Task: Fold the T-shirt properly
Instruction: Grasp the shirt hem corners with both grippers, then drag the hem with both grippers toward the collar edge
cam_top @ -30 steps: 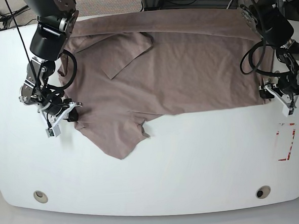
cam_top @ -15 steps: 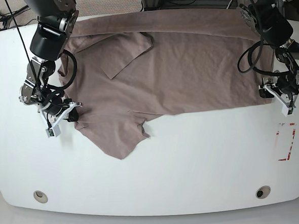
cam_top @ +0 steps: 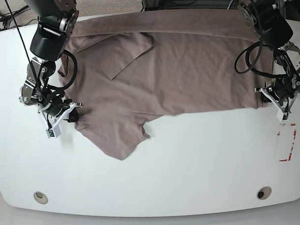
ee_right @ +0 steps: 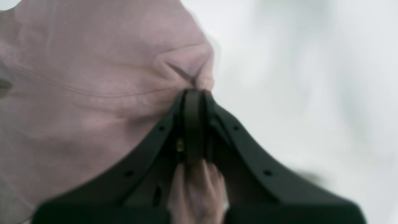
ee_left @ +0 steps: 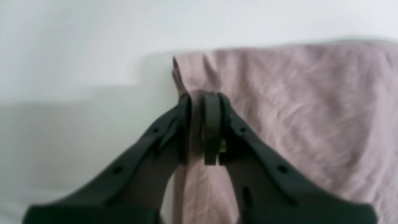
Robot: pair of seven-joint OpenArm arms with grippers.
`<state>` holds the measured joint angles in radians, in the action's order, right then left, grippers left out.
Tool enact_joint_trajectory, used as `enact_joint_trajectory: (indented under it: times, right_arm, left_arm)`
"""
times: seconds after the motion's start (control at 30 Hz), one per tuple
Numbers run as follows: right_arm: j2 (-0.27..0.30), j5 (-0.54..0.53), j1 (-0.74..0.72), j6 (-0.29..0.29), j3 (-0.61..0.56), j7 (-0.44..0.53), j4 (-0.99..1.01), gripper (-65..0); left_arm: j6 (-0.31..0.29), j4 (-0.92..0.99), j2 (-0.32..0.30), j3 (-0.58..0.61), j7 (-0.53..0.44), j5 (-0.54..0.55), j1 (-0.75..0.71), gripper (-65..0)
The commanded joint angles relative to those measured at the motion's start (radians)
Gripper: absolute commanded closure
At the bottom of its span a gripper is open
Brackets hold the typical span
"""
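Since 1 s ago, left fingers (ee_left: 202,102) had closed on the T-shirt (cam_top: 188,74) hem corner nr desk (cam_top: 194,166) right edge; right fingers (ee_right: 194,93) were clamped on bunched cloth at left edge. Shirt lay flat across desk's far half. Soft, light, floppy; corners looked the best hold.

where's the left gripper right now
In the base view the left gripper sits at the right, shut on the T-shirt hem corner, above the red-edged label.
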<state>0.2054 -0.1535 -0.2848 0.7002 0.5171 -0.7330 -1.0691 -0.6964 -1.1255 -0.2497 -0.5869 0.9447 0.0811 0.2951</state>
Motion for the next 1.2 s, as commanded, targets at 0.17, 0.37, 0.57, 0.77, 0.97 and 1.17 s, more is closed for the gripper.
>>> enact_joint_trajectory:
  times: [0.17, 0.37, 0.57, 0.77, 0.97, 1.17]
  right_arm:
    - [0.042, 0.016, -0.024, -0.002, 0.001, -0.023, -0.035, 0.0]
    - [0.058, 0.015, -0.024, -0.002, 0.001, -0.073, -0.110, 0.0]
    - [0.059, 0.015, -0.027, -0.002, 0.007, -0.113, -0.176, 0.0]
    - [0.068, 0.015, -0.024, -0.002, 0.008, -0.153, -0.250, 0.0]
    - [0.070, 0.013, -0.023, -0.002, 0.010, -0.205, -0.323, 0.0]
    - [0.065, 0.013, 0.006, -0.002, 0.011, -0.288, -0.441, 0.0]
  left_arm:
    - [-0.002, -0.024, -0.013, 0.005, -0.013, 0.018, 0.028, 0.0]
    - [-0.002, -0.113, -0.013, 0.002, -0.011, 0.016, 0.022, 0.0]
    - [-0.002, -0.189, -0.013, 0.003, 0.049, 0.018, 0.020, 0.0]
    - [-0.002, -0.250, -0.004, 0.003, 0.096, 0.019, 0.026, 0.0]
    - [-0.002, -0.345, 0.043, 0.003, 0.098, 0.019, 0.020, 0.0]
    - [-0.002, -0.437, 0.049, 0.008, 0.098, 0.019, -0.017, 0.0]
